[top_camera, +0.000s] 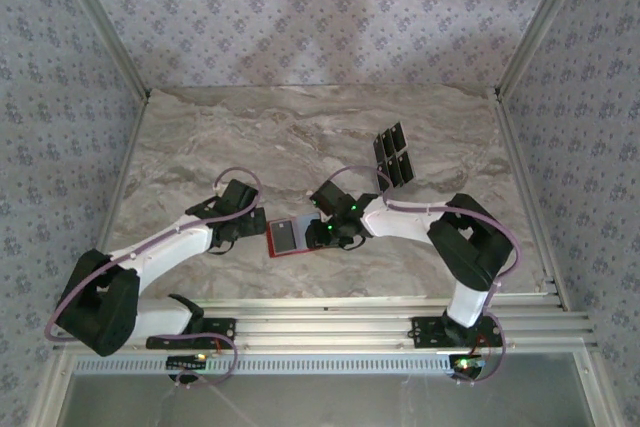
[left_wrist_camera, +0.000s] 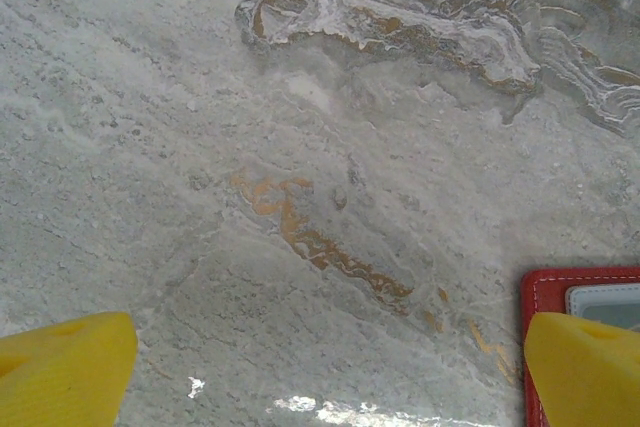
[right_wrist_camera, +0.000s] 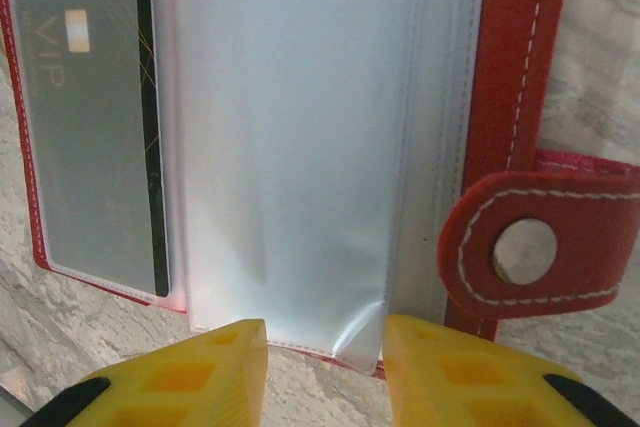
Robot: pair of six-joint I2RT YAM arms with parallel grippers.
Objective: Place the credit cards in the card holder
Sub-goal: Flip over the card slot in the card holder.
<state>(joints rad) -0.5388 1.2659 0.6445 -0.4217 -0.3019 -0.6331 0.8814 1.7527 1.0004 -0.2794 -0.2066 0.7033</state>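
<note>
The red card holder point(top_camera: 285, 237) lies open on the marble table between my two grippers. In the right wrist view its left pocket holds a black credit card point(right_wrist_camera: 95, 127) under clear plastic, a greyish clear pocket point(right_wrist_camera: 290, 147) lies across the middle, and the snap tab point(right_wrist_camera: 530, 252) sticks out at the right. My right gripper point(right_wrist_camera: 325, 357) is partly open, its yellow fingertips point(right_wrist_camera: 215, 367) just short of that pocket's lower edge. More black credit cards point(top_camera: 392, 157) lie fanned at the back right. My left gripper point(left_wrist_camera: 325, 377) is wide open over bare marble, with the holder's corner point(left_wrist_camera: 560, 287) by its right finger.
Patterned walls and metal posts point(top_camera: 525, 37) close in the table on three sides. A metal rail point(top_camera: 330, 332) with the arm bases runs along the near edge. Bare marble point(top_camera: 250, 137) stretches behind and to the left of the holder.
</note>
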